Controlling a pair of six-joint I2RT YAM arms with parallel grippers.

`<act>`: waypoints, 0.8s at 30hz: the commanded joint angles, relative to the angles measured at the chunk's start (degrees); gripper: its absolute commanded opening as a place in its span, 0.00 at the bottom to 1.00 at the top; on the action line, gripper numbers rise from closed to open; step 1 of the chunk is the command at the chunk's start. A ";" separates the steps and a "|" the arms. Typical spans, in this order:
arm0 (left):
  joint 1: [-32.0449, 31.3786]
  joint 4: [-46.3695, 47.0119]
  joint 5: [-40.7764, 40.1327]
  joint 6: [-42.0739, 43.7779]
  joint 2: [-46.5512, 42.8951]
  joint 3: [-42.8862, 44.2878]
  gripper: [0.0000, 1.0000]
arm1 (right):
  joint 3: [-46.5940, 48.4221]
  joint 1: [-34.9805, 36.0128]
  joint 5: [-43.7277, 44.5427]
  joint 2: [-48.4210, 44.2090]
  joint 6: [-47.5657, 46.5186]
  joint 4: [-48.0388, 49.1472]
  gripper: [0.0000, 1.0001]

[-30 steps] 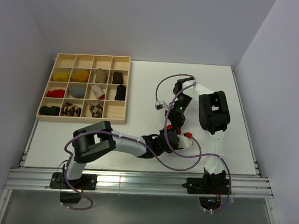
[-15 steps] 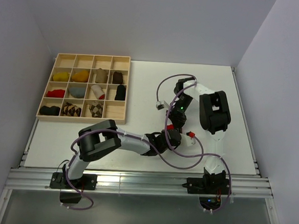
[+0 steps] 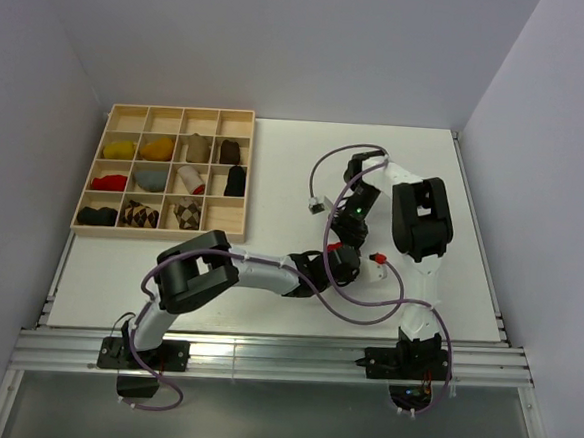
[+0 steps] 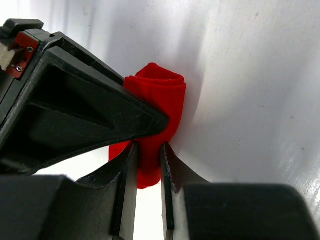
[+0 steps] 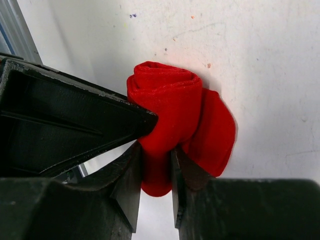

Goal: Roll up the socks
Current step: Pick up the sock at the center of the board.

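Near the middle of the table point(image 3: 454, 190), just ahead of the arm bases, both arms meet over one red sock point(image 5: 170, 95), which lies on the bare surface already wound into a tight coil with a loose flap lying beside it. The left gripper point(image 4: 148, 155) has its jaws pinched onto the lower end of the coil, and the right gripper point(image 5: 156, 160) clamps the same coil from its own side. This two-sided hold probably keeps the roll from springing open while the flap is dealt with. Far off at the back left stands a wooden tray point(image 3: 249, 176) split into a grid of compartments. Its nearest row holds a black bundle point(image 3: 98, 215) and two diamond-patterned bundles point(image 3: 139, 214), with the right-hand cell bare. The next row holds red, grey, white-and-red and black pieces. Beyond that sit a yellow bundle point(image 3: 118, 150), an orange bundle point(image 3: 158, 148) and two dull brownish ones. The farthest row looks empty.
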 commanded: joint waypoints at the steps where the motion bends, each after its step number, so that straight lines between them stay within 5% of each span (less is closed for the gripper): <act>1: 1.49 -8.60 10.62 -4.33 4.73 1.16 0.00 | -0.45 -0.06 -1.49 0.07 -0.64 -1.93 0.33; 4: 2.10 -9.66 11.50 -5.56 4.29 1.42 0.00 | 1.22 -1.55 -3.33 -2.03 0.59 -1.93 0.44; 5: 2.28 -10.02 11.68 -5.91 4.46 1.69 0.00 | 1.49 -2.08 -5.43 -2.74 0.76 -1.85 0.60; 6: 2.46 -11.59 12.90 -6.70 4.47 2.30 0.00 | 1.58 -3.21 -6.06 -3.79 1.03 -1.84 0.62; 11: 3.33 -15.29 14.40 -9.69 5.43 4.41 0.00 | 0.79 -5.68 -8.53 -10.02 6.56 2.71 0.63; 17: 4.82 -15.82 16.69 -15.22 3.59 3.54 0.00 | -0.97 -12.00 -6.51 -16.80 25.95 17.63 0.63; 24: 9.57 -10.74 23.01 -28.12 -2.99 0.11 0.00 | -2.36 -18.87 -7.39 -23.04 31.52 22.58 0.63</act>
